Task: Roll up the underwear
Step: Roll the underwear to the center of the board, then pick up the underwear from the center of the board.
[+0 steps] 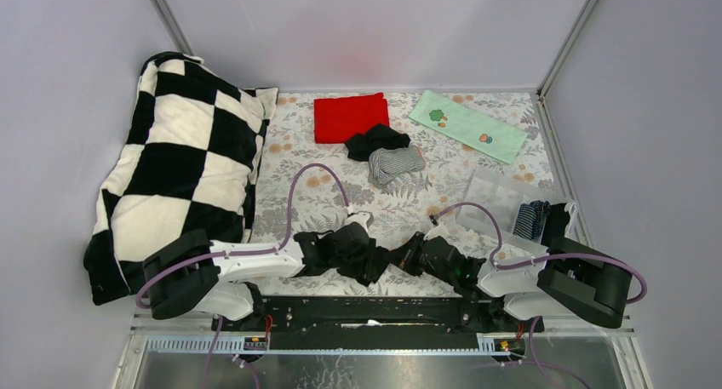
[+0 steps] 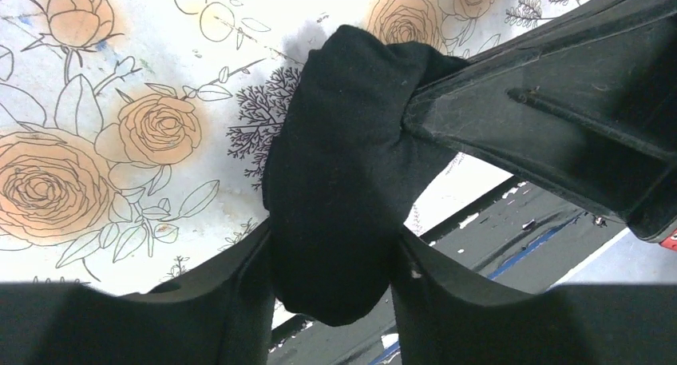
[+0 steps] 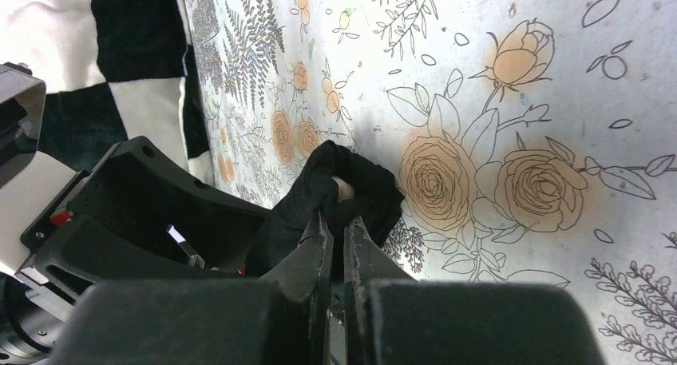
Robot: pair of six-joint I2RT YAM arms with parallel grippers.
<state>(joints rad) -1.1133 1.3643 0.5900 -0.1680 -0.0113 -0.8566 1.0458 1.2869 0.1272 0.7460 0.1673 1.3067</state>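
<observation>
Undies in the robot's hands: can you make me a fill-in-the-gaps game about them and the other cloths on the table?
The left gripper has the ____ underwear between its fingers.
The right gripper is ____ on that same underwear, not open.
The plain cloth at the back, left of the pale green cloth, is ____.
Missing words: black; shut; red.

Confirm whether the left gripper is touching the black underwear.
Touching. Left wrist view: fingers of the left gripper press both sides of the black underwear.
</observation>
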